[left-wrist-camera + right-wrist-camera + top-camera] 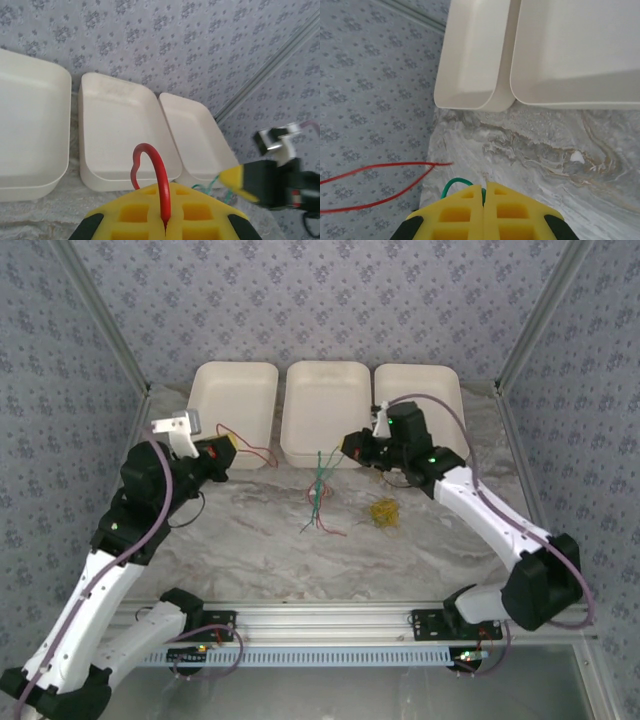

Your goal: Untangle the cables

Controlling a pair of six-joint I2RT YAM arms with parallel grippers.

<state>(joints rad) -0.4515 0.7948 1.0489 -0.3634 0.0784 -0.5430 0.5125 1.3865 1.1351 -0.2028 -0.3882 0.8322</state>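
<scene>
My left gripper (226,452) is shut on a red cable (258,454) in front of the left tray. In the left wrist view the yellow fingers (145,212) pinch that red cable (161,185), which loops up out of them. Near the middle tray's front edge, my right gripper (350,446) is shut on a green cable (320,485) that hangs down to a small tangle of green and red strands (322,523) on the table. The right wrist view shows the green cable (451,184) curling out of the closed gripper (484,192). A yellow cable (385,512) lies bunched to the right.
Three white trays stand side by side at the back: left (235,400), middle (325,405), right (425,390). Patterned walls and metal frame rails close in both sides. A rail (330,620) runs along the near edge. Marbled tabletop (260,550) lies open in front.
</scene>
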